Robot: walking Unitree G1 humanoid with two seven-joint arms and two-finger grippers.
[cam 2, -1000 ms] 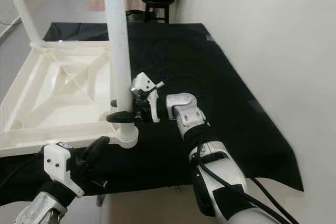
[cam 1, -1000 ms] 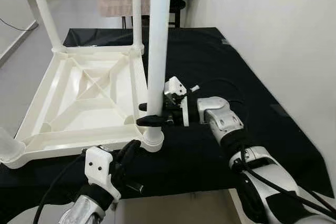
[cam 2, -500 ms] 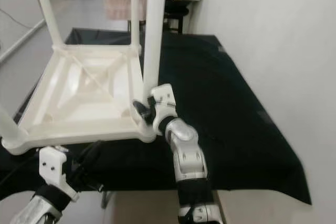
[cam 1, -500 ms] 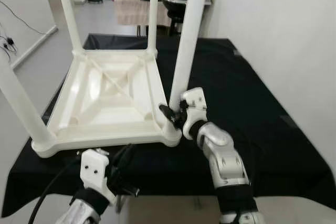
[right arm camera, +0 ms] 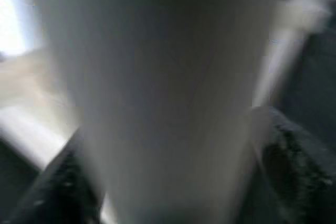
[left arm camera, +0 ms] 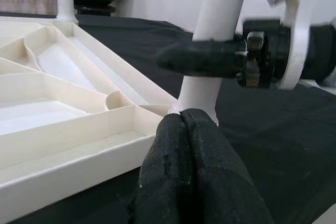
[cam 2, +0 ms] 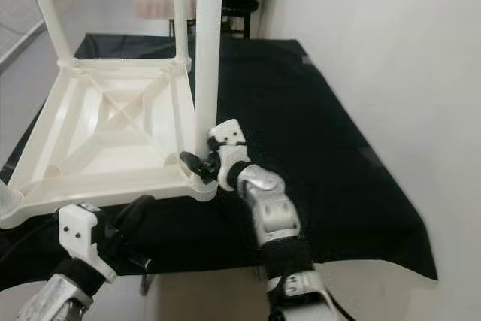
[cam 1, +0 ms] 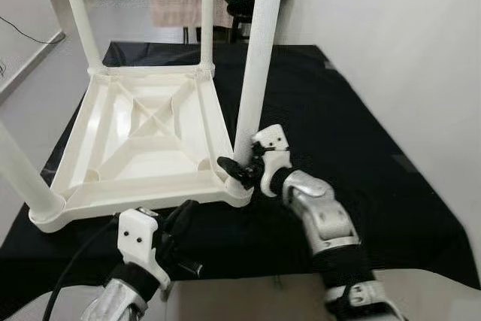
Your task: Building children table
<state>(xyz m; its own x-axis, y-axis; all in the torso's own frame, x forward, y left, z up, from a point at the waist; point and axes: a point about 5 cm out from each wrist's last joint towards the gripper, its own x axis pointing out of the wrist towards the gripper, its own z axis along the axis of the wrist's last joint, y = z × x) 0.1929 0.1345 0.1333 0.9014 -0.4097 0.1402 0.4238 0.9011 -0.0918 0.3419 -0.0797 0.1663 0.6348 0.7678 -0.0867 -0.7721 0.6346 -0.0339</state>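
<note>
The white plastic children's table (cam 1: 143,137) lies upside down on black cloth, its legs (cam 1: 257,58) apparently standing upright.

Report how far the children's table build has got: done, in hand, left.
Done: the white tabletop lies upside down on the black cloth with a leg standing at each of its four corners. In hand: the right gripper is clamped around the base of the near right leg, probably seating it in its corner socket. The left gripper sits shut just below that corner. Left: release the leg, then presumably turn the table upright.
</note>
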